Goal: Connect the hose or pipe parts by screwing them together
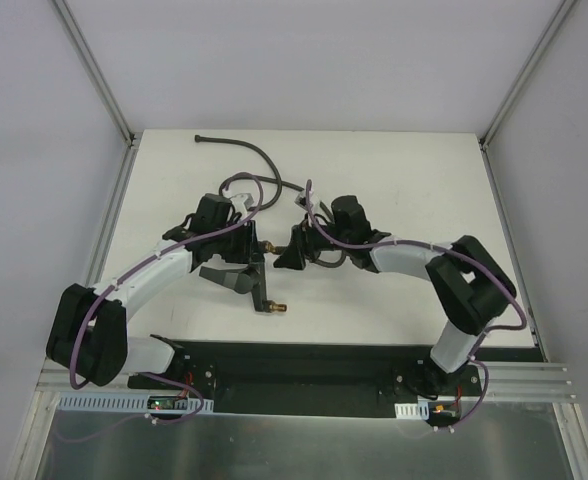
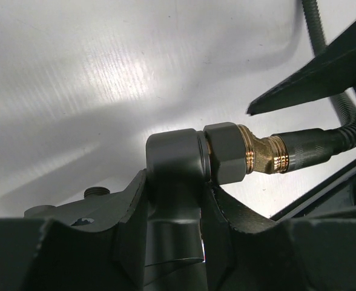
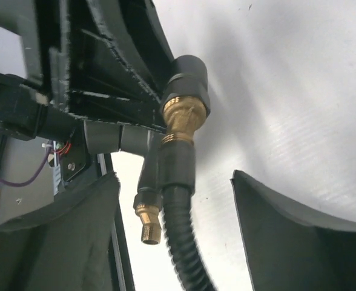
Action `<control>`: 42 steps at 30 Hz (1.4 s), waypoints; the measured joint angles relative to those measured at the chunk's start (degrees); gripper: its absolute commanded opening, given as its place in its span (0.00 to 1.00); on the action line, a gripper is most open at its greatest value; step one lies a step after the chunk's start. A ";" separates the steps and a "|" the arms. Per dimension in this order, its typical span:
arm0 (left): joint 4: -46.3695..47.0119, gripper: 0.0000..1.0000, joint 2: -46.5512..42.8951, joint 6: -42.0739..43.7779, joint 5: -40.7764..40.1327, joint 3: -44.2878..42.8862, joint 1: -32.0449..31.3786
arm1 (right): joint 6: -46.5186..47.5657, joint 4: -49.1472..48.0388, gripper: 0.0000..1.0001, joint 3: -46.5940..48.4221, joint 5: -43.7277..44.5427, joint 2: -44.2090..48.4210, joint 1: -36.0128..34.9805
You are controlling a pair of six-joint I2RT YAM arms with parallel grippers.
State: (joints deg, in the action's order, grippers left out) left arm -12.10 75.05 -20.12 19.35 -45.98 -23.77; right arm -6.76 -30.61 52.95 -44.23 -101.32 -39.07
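Screwing step: left claw [image 2: 177, 203] is clamping short dark grey forked fitting [image 2: 172, 151], dark grey nut [image 3: 183, 115] of dark grey flexible hose [image 3: 181, 254] seated on it, right claw [image 3: 172, 182] hanging released around nut, probably needing to close and twist.

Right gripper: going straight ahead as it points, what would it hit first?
Likely the dark grey nut ending the hose that lies between its open fingers, then the forked fitting; depth is unclear.

White table [image 1: 404, 180] with grey hose [image 1: 229, 143]
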 measured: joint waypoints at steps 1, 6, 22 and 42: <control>0.07 0.00 0.00 -0.02 0.20 -0.02 -0.26 | 1.29 0.87 0.97 -1.33 1.01 1.97 0.00; -1.97 0.00 0.87 0.04 1.51 -1.38 -0.26 | 12.63 6.69 0.97 -2.91 7.02 12.15 -0.22; -10.40 0.00 8.26 0.79 5.79 -8.11 0.79 | 78.44 13.31 0.63 -8.50 49.72 16.96 -26.64; -12.92 0.00 10.97 1.46 8.22 -10.73 1.99 | 87.14 15.10 0.01 -1.66 60.02 6.64 -28.79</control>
State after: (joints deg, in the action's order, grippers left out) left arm -25.02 86.02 -18.65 27.57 -56.71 -21.78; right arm 80.38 -15.51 51.29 15.79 -94.67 -67.85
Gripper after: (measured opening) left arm 0.312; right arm 0.007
